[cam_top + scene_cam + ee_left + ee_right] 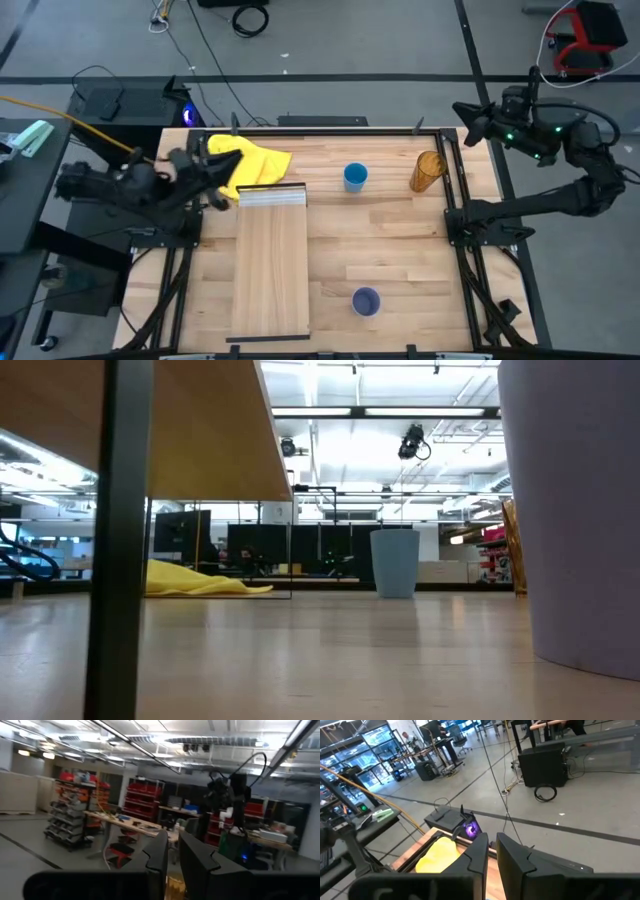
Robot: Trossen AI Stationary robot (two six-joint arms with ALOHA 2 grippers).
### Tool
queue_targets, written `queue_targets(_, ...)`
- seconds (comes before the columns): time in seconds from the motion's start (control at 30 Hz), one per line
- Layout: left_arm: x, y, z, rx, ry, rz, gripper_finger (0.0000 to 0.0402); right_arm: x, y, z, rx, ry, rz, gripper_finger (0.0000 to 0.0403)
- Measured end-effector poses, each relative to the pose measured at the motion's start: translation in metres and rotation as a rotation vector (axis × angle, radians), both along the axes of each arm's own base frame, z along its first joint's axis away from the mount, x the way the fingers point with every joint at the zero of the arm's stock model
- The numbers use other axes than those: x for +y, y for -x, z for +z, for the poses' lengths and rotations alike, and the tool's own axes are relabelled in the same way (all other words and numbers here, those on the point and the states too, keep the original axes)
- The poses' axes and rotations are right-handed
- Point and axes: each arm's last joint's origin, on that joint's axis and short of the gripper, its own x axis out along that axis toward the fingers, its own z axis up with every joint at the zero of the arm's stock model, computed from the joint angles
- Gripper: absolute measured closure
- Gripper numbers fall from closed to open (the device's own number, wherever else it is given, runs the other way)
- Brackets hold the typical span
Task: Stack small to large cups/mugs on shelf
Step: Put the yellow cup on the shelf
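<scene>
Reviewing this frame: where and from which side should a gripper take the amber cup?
The amber cup looks to be standing upright near the table's far right corner, so its wall is probably the part to pinch, fingers straddling it across its width from above. The right gripper, hovering just beyond that corner, is nearest.
</scene>
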Motion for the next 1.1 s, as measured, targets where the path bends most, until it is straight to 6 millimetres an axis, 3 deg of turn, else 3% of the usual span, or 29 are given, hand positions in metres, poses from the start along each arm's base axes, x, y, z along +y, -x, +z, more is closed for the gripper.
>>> queue_targets(0.1, 0.018, -0.016, -0.002, 0.016, 0.001, -0.043, 0.035, 0.0, 0.0, 0.0, 0.0, 0.0, -0.003, 0.0357)
queue_targets(0.27, 0.058, -0.038, 0.019, 0.08, 0.034, -0.121, 0.0349, 0.0, 0.0, 0.0, 0.014, 0.015, 0.002, 0.0357)
queue_targets(0.6, 0.141, -0.102, 0.055, 0.252, 0.105, -0.292, 0.0349, 0.0, 0.0, 0.0, 0.012, 0.008, 0.0, 0.0357)
queue_targets(0.87, 0.204, -0.161, 0.045, 0.464, 0.232, -0.35, 0.0349, 0.0, 0.0, -0.001, -0.001, -0.012, 0.017, 0.0357)
queue_targets(1.1, 0.221, -0.207, 0.035, 0.647, 0.248, -0.393, 0.0341, -0.001, -0.011, -0.003, 0.031, -0.027, 0.041, 0.0357)
